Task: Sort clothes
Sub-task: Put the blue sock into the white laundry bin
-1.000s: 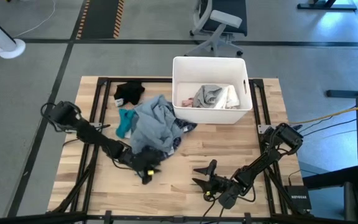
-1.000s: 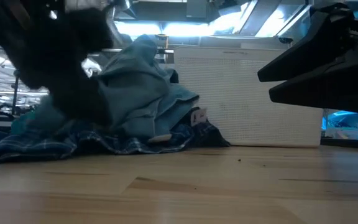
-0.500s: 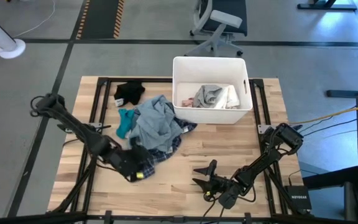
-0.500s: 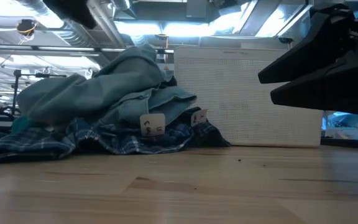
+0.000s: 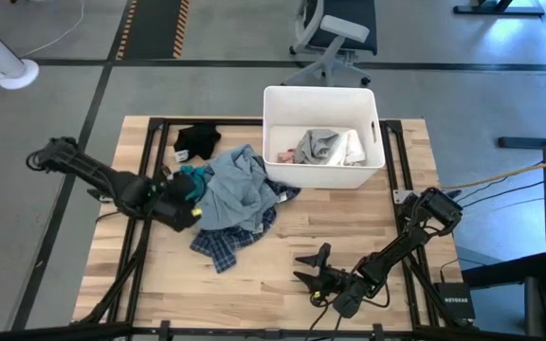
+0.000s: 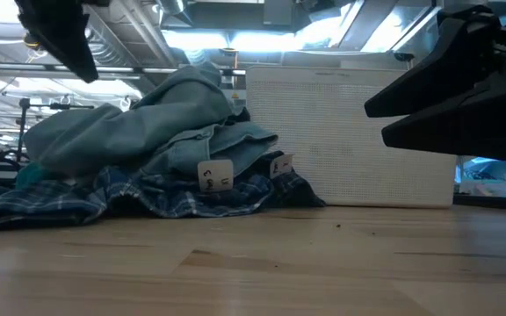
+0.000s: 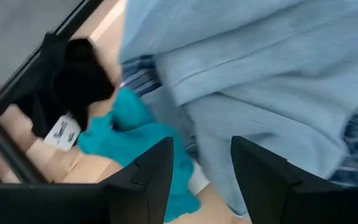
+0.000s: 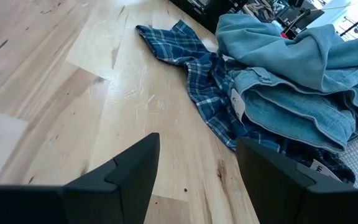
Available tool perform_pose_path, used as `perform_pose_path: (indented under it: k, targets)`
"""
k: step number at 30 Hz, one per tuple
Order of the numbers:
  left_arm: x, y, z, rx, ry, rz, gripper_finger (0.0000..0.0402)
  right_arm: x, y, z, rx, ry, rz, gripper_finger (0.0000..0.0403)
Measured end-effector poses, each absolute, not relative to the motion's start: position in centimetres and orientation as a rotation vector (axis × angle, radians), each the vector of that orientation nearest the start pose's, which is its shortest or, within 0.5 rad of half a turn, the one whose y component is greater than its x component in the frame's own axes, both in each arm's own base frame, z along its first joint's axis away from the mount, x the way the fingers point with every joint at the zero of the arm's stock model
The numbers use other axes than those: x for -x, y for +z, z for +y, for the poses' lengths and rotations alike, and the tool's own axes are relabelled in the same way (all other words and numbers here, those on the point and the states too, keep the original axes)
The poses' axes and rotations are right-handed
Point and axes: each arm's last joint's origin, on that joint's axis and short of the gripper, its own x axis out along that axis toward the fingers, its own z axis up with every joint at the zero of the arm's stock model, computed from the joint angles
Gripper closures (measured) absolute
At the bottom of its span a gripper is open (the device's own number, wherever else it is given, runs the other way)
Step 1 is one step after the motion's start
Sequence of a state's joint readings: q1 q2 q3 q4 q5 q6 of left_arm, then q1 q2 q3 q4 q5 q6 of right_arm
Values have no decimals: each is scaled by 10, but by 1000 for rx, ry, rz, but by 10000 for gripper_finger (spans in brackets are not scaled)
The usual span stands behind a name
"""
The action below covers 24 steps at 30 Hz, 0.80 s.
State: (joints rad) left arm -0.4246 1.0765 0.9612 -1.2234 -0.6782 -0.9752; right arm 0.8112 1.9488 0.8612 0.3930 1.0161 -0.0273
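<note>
Clothes heaped on the wooden desk (image 5: 282, 246), beside a white bin (image 5: 322, 170).

The bin, at the desk's far side, holds pale garments (image 5: 328, 147). Against its left wall lies the pile: a light blue-grey garment (image 5: 235, 189) on top, a dark blue plaid one (image 5: 226, 244) spread beneath it, a teal piece (image 5: 193, 176) at the pile's left edge, a black piece (image 5: 197, 140) apart near the far left corner. The left gripper (image 5: 190, 196) hovers over the pile's left edge, jaws released and empty. The right gripper (image 5: 309, 267) rests low at the near edge, jaws spread, holding nothing.
</note>
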Motion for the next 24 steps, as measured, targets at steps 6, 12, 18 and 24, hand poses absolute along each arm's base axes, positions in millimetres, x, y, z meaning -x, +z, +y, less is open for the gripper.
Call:
perform_pose_path:
  k: [6,12,18,24]
  targets:
    - [-150,270,-32,260,768,930,244,-258,107,236,578,-190,429,171]
    - [-143,252,-15,314,842,997,244,-258,106,236,578,-188,429,171]
    - [-142,243,-2,355,838,1100,244,-258,106,236,578,-188,430,171]
    - [-144,245,11,380,842,1084,244,-258,106,236,578,-189,429,171]
